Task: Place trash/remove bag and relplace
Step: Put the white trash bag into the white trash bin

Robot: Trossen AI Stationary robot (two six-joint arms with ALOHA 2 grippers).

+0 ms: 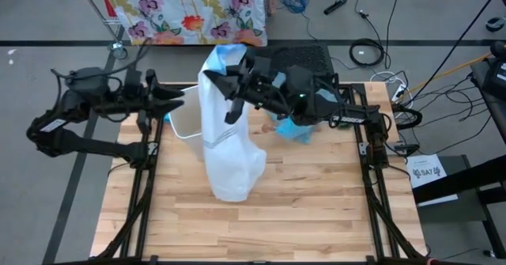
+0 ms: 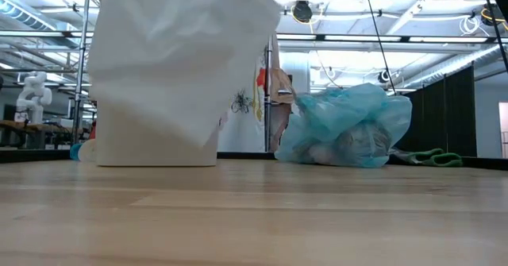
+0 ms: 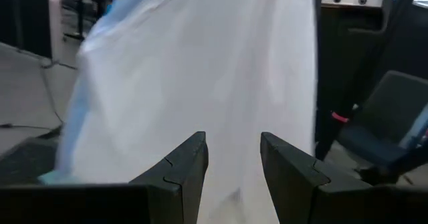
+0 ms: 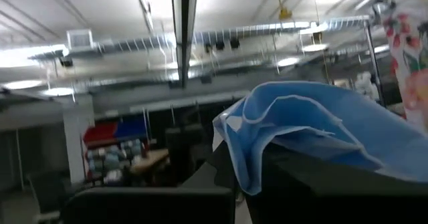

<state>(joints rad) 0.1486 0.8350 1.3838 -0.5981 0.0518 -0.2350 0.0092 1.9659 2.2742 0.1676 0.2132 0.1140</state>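
Note:
The white replacement bag (image 1: 225, 130) hangs from my right gripper (image 1: 215, 77) over the far middle of the table, and also shows in the low view (image 2: 171, 52). It drapes in front of the white bin (image 1: 183, 121), whose wall shows in the low view (image 2: 151, 147). My left gripper (image 1: 180, 99) is open beside the bin. It faces the bag (image 3: 200, 70), which fills the left wrist view beyond its fingertips (image 3: 234, 167). The light-blue bag (image 1: 294, 130) stuffed with trash stands on its base on the table to the right (image 2: 349, 127). My right gripper holds the white bag by its blue hem (image 4: 294, 127) at the bag's upper end, coming from the table's right side. The hem is bunched in several layers over the fingers. The bag hangs slack below the gripper, and its lower end (image 1: 233, 187) hangs above the table.
A dark crate (image 1: 304, 58) stands at the table's far edge behind my right arm. A flowered cloth (image 1: 190, 8) hangs upright beyond the table. Bare wood (image 1: 261, 225) stretches across the near half of the table.

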